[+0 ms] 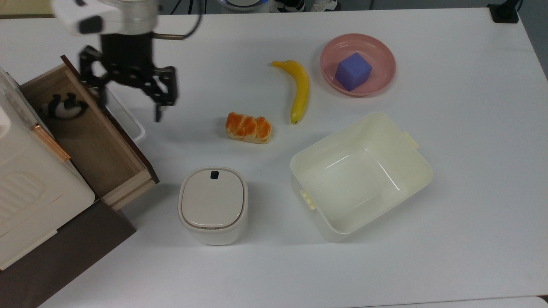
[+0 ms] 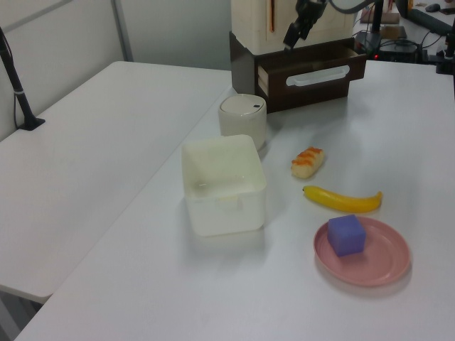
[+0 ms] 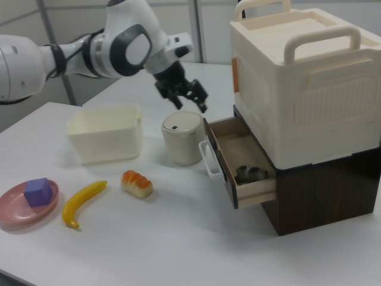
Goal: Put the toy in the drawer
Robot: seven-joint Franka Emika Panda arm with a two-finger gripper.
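Observation:
The toy point(image 1: 64, 107), a small black-and-white panda, lies on the wooden floor of the open drawer point(image 1: 98, 145) near its far end in the top view. In the right view the toy point(image 3: 250, 174) rests at the near end of the drawer point(image 3: 229, 143). My gripper point(image 1: 130, 108) hangs open and empty above the drawer's white handle and the table, to the toy's right in the top view. In the left view the gripper point(image 2: 291, 35) is above the drawer's dark front panel point(image 2: 313, 82). The gripper point(image 3: 189, 102) hovers over the lidded bin in the right view.
A cream storage box point(image 1: 25, 188) sits on the cabinet over the drawer. On the table are a lidded cream bin point(image 1: 212, 204), an orange bread piece point(image 1: 248, 127), a banana point(image 1: 299, 90), a cream tub point(image 1: 404, 179) and a pink plate point(image 1: 381, 51) holding a purple cube point(image 1: 352, 71).

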